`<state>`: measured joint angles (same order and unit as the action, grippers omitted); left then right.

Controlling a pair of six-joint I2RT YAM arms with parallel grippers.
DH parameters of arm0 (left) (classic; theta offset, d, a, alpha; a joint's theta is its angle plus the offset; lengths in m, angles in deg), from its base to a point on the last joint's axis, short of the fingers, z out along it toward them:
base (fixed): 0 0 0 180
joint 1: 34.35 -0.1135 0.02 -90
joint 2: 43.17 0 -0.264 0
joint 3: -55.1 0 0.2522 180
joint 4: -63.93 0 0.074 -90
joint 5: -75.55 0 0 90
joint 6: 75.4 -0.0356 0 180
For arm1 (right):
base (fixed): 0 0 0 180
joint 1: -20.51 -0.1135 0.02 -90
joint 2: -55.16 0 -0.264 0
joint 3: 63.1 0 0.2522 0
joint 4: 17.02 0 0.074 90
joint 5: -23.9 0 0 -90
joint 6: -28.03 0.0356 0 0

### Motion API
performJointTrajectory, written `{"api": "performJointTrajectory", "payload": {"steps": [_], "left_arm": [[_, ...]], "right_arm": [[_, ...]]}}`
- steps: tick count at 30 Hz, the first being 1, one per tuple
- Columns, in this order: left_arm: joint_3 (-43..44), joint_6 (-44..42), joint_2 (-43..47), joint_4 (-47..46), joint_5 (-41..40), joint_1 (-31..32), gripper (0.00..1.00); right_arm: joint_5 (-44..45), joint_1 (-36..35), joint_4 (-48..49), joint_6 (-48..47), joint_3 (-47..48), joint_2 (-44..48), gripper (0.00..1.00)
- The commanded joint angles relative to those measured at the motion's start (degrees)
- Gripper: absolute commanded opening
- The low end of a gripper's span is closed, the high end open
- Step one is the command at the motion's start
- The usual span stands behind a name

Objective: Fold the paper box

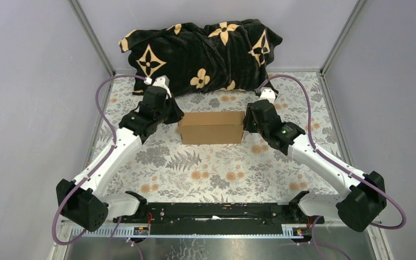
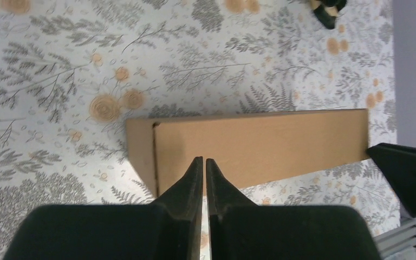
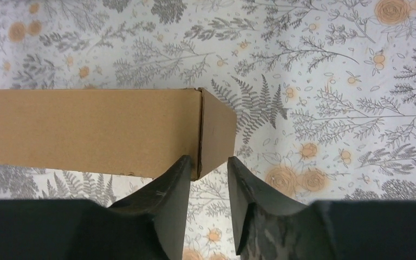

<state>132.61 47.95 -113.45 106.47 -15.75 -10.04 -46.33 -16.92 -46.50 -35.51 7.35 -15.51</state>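
Observation:
The paper box (image 1: 211, 127) is a closed, plain brown cardboard box with tall sides, lying on the floral tablecloth at mid-table. My left gripper (image 1: 174, 115) is at the box's left end. In the left wrist view its fingers are shut together and empty (image 2: 205, 159), hovering over the box (image 2: 260, 143) near that end. My right gripper (image 1: 248, 116) is at the box's right end. In the right wrist view it is open (image 3: 209, 160) with a small gap, and the near right corner of the box (image 3: 86, 130) shows between the fingertips.
A black cloth bundle with tan flower motifs (image 1: 200, 51) lies against the back wall just behind the box. Grey walls close in the table on the left, right and back. The right gripper's fingertip (image 2: 406, 173) shows at the left wrist view's right edge.

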Motion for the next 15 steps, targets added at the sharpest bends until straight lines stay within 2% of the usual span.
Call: {"api": "performJointTrajectory", "payload": {"steps": [1, 15], "left_arm": [[4.91, -1.01, -1.67, 1.42, 3.83, -0.07, 0.12], [7.09, 0.31, -3.16, -0.8, 7.78, 0.75, 0.19]], "right_arm": [[-2.7, -0.2, -10.7, -3.98, 4.62, -1.55, 0.42], [-9.09, -0.41, -12.73, -7.61, 19.33, -8.55, 0.43]]}}
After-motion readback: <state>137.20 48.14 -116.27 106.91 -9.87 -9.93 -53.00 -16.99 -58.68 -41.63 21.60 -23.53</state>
